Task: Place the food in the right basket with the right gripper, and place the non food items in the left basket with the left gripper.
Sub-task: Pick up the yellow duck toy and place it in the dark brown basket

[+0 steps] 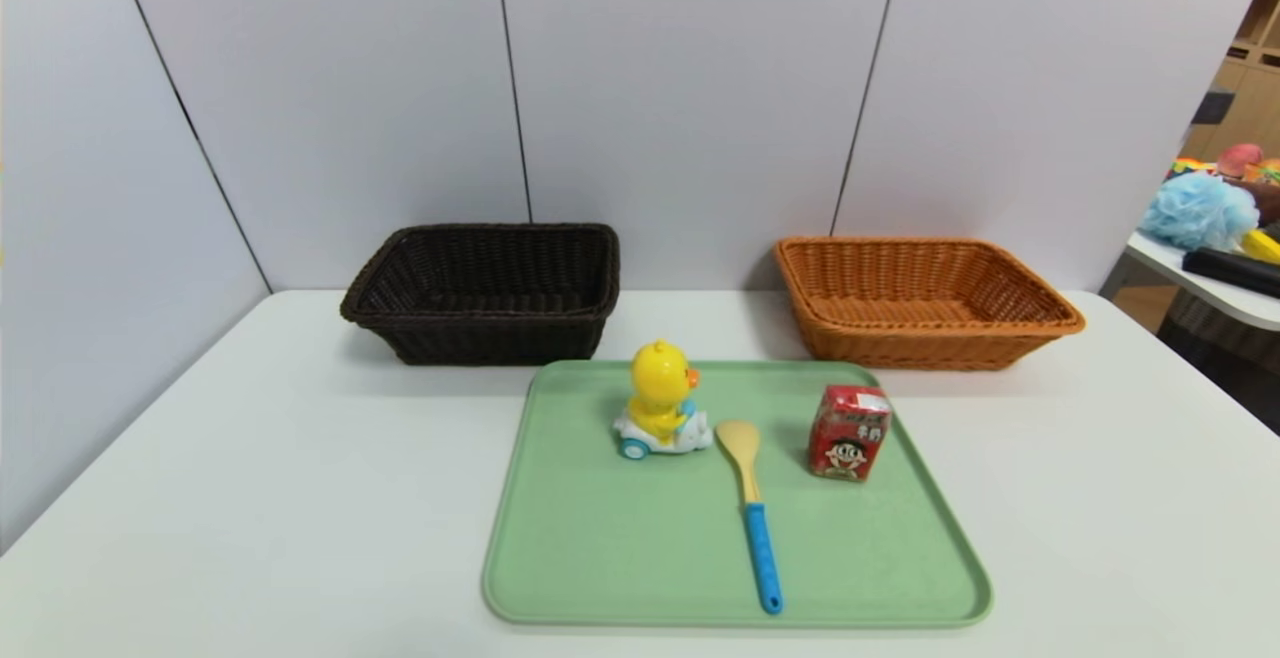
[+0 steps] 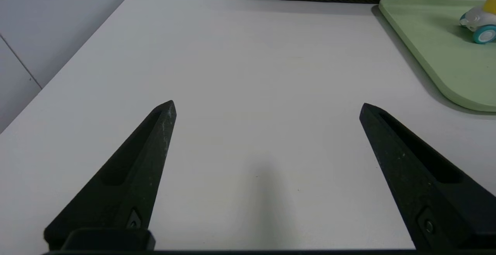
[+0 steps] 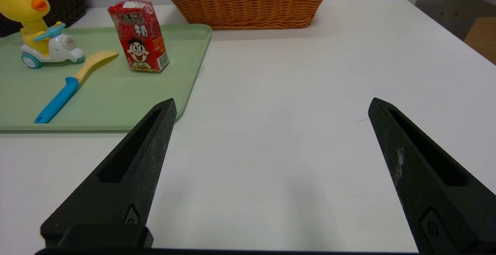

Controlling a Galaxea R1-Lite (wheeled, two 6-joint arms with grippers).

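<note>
Glossy, smooth plastic is seen on the duck toy [image 1: 661, 398]. Both baskets, black [image 1: 490, 338] and orange [image 1: 930, 343], are roughly woven.

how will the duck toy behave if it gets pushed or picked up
The yellow duck figure on a white scooter would probably roll if nudged lengthwise, since it has blue-rimmed wheels. Its big round head sits high over a narrow base, so a sideways push up there might tip it. The glossy, moulded look suggests stiff plastic, perhaps a bit slippery.

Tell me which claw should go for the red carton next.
Right, most likely: the right claw hangs open over the table near the red carton, which sits on the tray's right side, nearer the orange basket.
</note>
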